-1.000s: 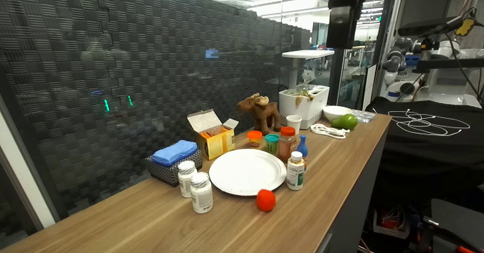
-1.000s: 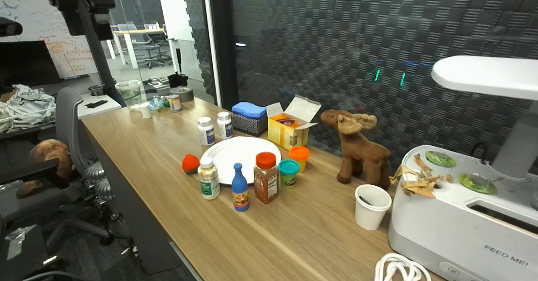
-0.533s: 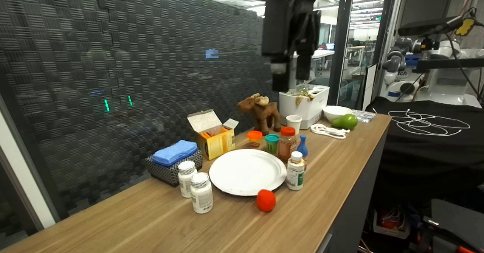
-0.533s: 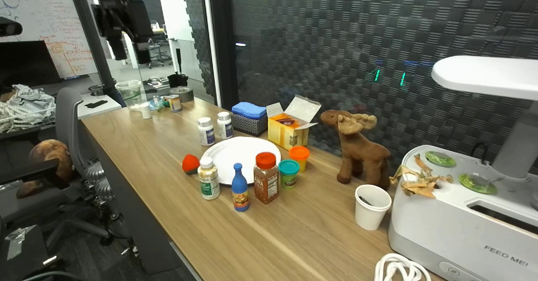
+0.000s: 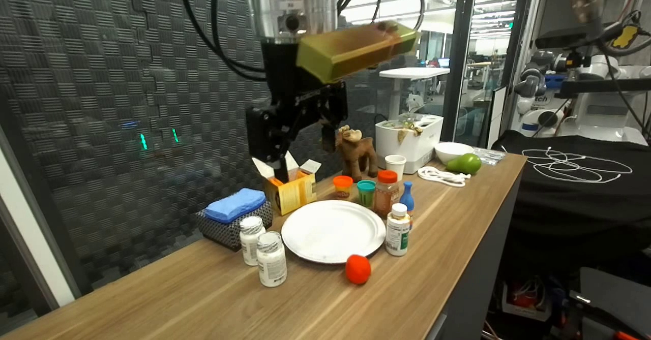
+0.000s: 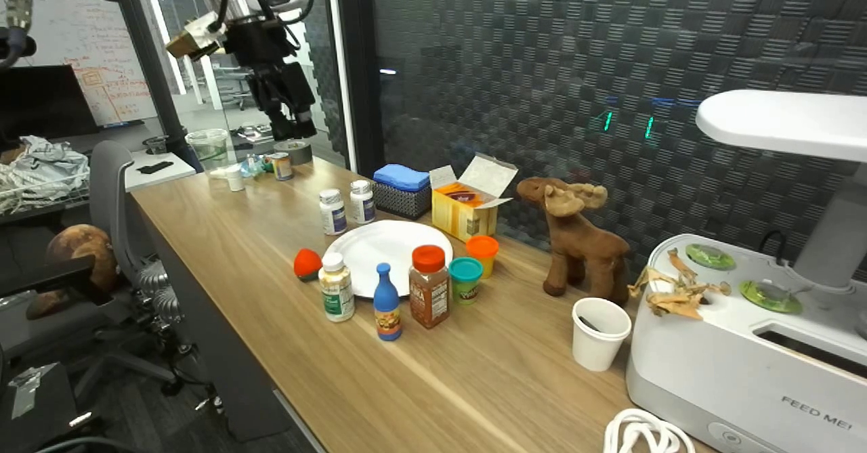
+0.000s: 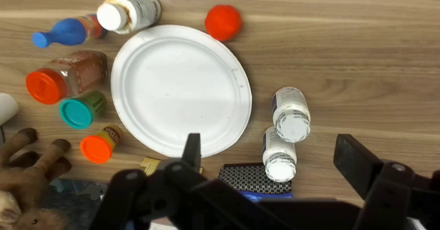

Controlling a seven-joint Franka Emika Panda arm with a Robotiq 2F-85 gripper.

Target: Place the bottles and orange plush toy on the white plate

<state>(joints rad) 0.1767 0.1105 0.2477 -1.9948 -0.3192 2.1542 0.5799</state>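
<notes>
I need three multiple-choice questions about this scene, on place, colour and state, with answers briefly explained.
1. Where is the orange plush toy?
A: in the bowl
B: on the table, beside the plate
C: inside the carton

2. What colour is the moose?
A: brown
B: grey
C: white

3. How is the gripper?
A: shut
B: holding a bottle
C: open, holding nothing

1 B: the wrist view shows it outside the plate.
2 A: brown in both exterior views.
3 C: its fingers stand apart in the wrist view, gripping nothing.
</notes>
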